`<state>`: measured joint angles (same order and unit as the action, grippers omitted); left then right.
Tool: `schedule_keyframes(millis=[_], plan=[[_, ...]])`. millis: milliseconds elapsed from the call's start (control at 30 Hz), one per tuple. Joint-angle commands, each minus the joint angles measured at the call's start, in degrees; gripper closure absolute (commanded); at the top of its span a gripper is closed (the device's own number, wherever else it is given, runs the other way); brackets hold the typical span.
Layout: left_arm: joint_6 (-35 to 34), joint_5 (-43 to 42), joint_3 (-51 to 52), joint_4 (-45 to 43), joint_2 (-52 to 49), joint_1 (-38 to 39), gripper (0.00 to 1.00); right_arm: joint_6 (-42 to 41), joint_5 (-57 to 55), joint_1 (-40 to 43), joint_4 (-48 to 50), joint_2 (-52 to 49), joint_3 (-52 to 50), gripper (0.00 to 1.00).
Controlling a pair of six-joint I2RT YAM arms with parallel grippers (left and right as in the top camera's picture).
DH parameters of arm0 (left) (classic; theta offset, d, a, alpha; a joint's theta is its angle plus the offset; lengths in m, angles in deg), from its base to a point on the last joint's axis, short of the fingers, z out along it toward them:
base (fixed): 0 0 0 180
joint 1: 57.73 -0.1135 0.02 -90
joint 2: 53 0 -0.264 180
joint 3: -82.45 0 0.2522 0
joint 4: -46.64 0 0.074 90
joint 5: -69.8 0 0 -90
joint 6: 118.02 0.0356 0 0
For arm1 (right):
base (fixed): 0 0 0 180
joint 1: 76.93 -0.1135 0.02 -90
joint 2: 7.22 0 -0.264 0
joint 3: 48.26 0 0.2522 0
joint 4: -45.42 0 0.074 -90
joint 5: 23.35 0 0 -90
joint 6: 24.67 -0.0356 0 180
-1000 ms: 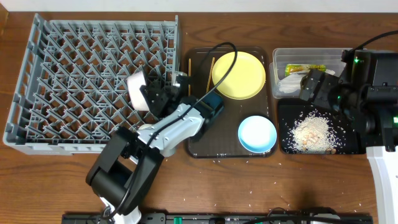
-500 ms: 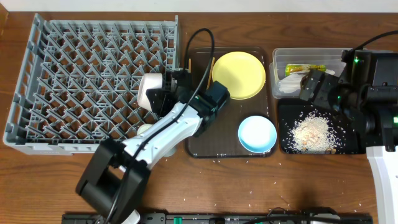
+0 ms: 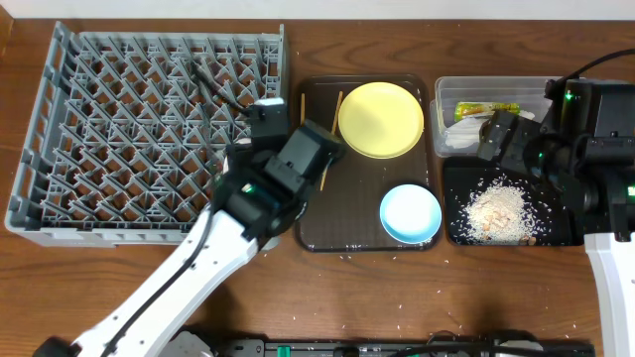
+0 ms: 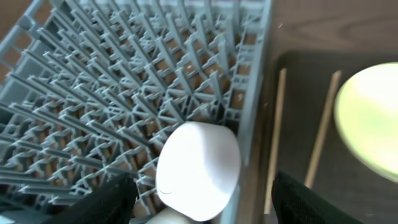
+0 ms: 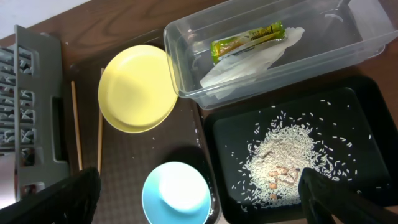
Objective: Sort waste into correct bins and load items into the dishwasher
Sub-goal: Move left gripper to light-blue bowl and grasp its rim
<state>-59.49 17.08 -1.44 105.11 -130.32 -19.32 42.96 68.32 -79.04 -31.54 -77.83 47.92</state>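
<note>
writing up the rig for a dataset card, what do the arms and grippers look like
The left arm has white links, black joints, a green light. The right arm is white with blocky black housings, a green light, a black cable. The left gripper and right gripper have black fingers.

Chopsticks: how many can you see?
2. Both lie on the brown tray: one chopstick beside the grey rack, the other chopstick beside the yellow plate. None look hidden.
</note>
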Motion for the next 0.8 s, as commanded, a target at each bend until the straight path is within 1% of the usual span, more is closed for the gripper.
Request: schedule_keyframes(millis=[0, 33, 67, 100, 133, 167, 200, 267, 333, 400, 467, 767], plan=[[5.2, -7.2, -1.0, -1.4, 1.1, -0.2, 0.29, -0.5, -0.3, 0.6, 0.0, 0.0, -0.2, 0.01], [6.1, -11.8, -1.0, -1.6, 0.7, -0.2, 0.29, -0.5, -0.3, 0.6, 0.0, 0.0, -0.2, 0.01], [6.1, -20.6, -1.0, -2.2, -0.6, -0.2, 0.3, -0.5, -0.3, 0.6, 0.0, 0.0, -0.2, 0.01], [5.7, -25.9, -1.0, -2.8, -1.7, -0.2, 0.3, -0.5, -0.3, 0.6, 0.0, 0.0, -0.2, 0.01], [3.8, -31.9, -1.0, -3.9, -3.5, -0.2, 0.3, -0.5, -0.3, 0.6, 0.0, 0.0, -0.2, 0.01], [1.1, -36.7, -1.0, -5.0, -5.5, -0.1, 0.34, -0.5, -0.3, 0.6, 0.0, 0.1, -0.2, 0.01], [-2.8, -41.6, -1.0, -6.4, -8.2, 0.2, 0.36, -0.5, -0.3, 0.6, 0.0, 0.0, -0.2, 0.01], [-7.9, -49.0, -1.0, -10.9, -14.0, 1.4, 0.37, -0.5, -0.3, 0.6, 0.0, 0.0, -0.2, 0.01], [-9.9, -53.8, -1.0, -15.4, -18.2, 2.5, 0.37, -0.5, -0.3, 0.6, 0.0, 0.0, -0.2, 0.01], [-14.1, -58.8, -1.0, -21.4, -24.1, 3.9, 0.38, -0.5, -0.3, 0.6, 0.0, 0.0, -0.2, 0.01], [-15.7, -60.2, -1.0, -23.7, -27.4, 4.5, 0.37, -0.5, -0.3, 0.6, 0.0, 0.0, -0.2, 0.01], [-16.2, -59.6, -1.0, -23.4, -34.4, 5.2, 0.38, -0.5, -0.3, 0.6, 0.0, 0.0, -0.2, 0.01]])
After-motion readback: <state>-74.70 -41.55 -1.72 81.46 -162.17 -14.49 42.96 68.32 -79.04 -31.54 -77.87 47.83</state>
